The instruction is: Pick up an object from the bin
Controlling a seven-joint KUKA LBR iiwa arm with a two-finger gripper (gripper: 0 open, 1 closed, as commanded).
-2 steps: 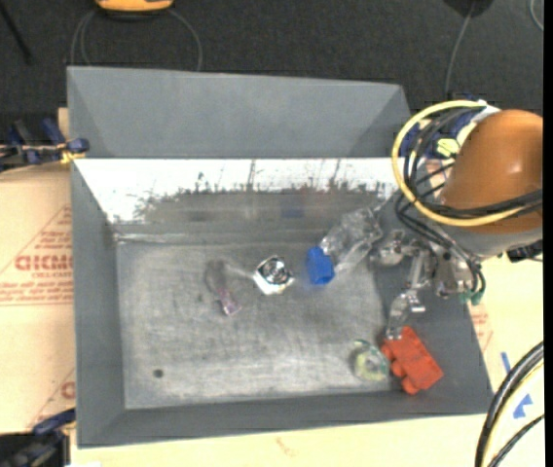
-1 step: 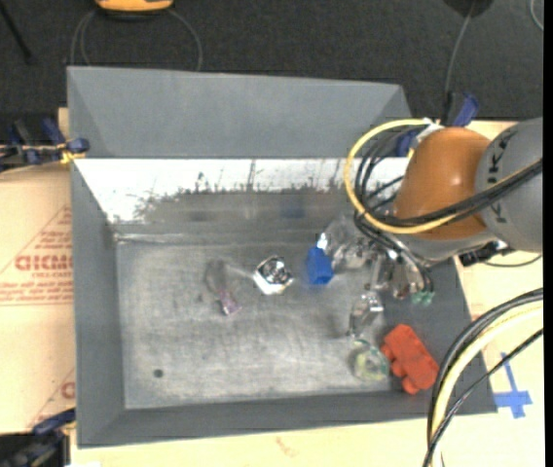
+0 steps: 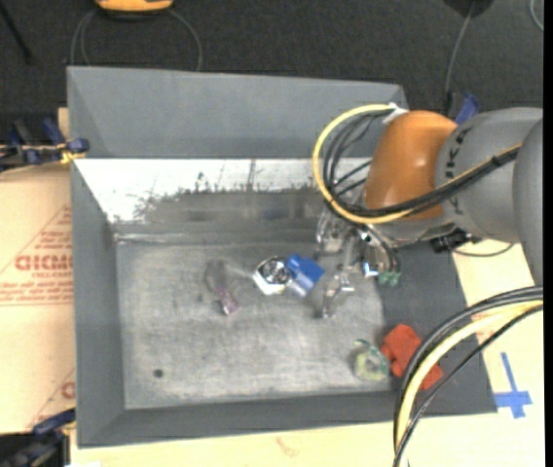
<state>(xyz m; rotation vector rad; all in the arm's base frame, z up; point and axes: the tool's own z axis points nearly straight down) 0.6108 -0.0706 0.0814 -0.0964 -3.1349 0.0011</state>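
Claw [image 3: 333, 295] low over the bin floor, a blue block just at its nine o'clock.

Left to right across the grey bin [image 3: 96, 290]: a small purple-and-grey scrap [image 3: 224, 292] lies alone near mid-floor; then a white-and-silver piece [image 3: 272, 274] touching the blue block [image 3: 305, 273]; then the claw; then, well apart at its four to five o'clock, a pale greenish lump [image 3: 367, 359] beside a red piece [image 3: 402, 344]. The blue block is the nearest thing, lying just beside the claw toward nine to ten o'clock, and its long axis seems to run from about ten to four o'clock, the near end pointing at the claw. How far the claw stands open I cannot tell (the wrist and cables crowd it), and nothing can be made out in its grip. By my judgement, a pick turns on a short shift toward nine o'clock, closing across the block's short side.
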